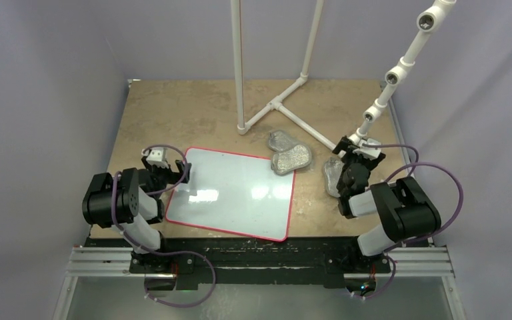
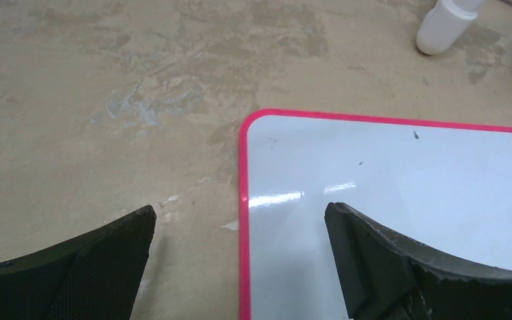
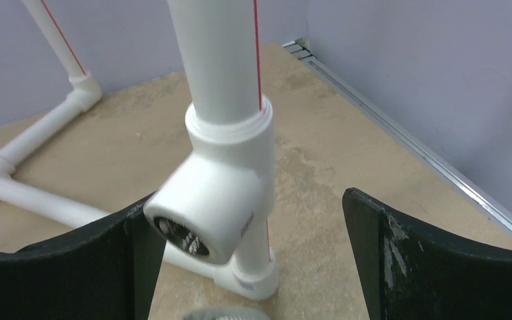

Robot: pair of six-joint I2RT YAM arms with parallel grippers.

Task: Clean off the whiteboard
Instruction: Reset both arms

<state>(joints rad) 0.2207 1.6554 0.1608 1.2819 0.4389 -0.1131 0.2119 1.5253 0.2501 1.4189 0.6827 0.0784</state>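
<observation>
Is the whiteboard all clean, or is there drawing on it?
Almost clean. The whiteboard shows no scribbles from above. The left wrist camera shows only a few tiny dark specks near its corner.

The whiteboard [image 1: 240, 193] looks glossy and smooth to us, mirroring bright streaks of light, and its thin red rim seems to be shiny plastic. Under it we see a matt tabletop [image 2: 73, 100], mottled tan like stone and scuffed pale in patches. The pipes [image 3: 223, 60] at the upper middle of the frame are smooth white plastic with a soft sheen. The pads [image 1: 292, 158] look silvery and grainy. The jaws are matt black, rough and chipped at their edges. Along the bottom we see a brushed metal rail [image 1: 97, 263].
</observation>
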